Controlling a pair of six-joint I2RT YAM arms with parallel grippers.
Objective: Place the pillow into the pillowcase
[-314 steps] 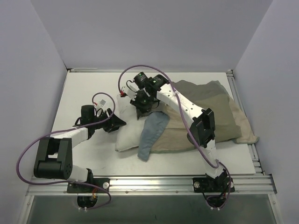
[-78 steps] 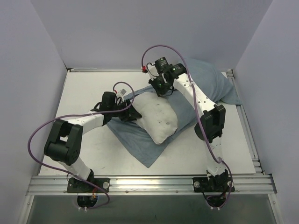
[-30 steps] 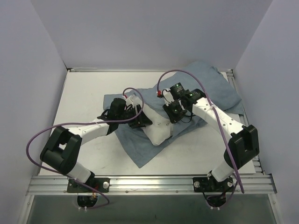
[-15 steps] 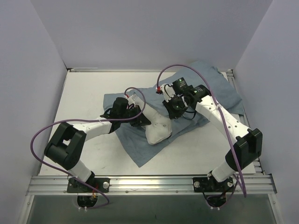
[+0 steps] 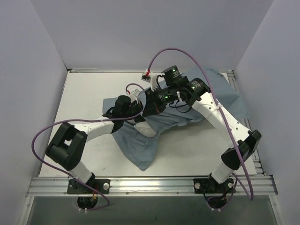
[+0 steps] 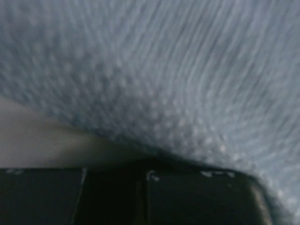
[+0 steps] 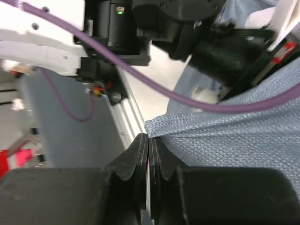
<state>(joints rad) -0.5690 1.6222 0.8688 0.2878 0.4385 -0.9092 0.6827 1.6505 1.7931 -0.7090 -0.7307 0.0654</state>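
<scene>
White tabletop point(image 5: 84, 93) carries the pillowcase point(image 5: 140, 150) draped across its middle with the pillow point(image 5: 146, 131) almost buried beneath, apparently because the right gripper point(image 7: 148, 140) pinches the cloth's edge to draw it over, while the left gripper point(image 5: 137, 116) noses into fabric, its jaws' state untellable.

Top view: pillow point(image 5: 146, 131) almost wholly hidden under the pillowcase point(image 5: 140, 151), one white corner showing. Left wrist view: blurred weave fills the frame; left gripper point(image 6: 140, 194) cut off below, stance of its jaws unreadable.
</scene>
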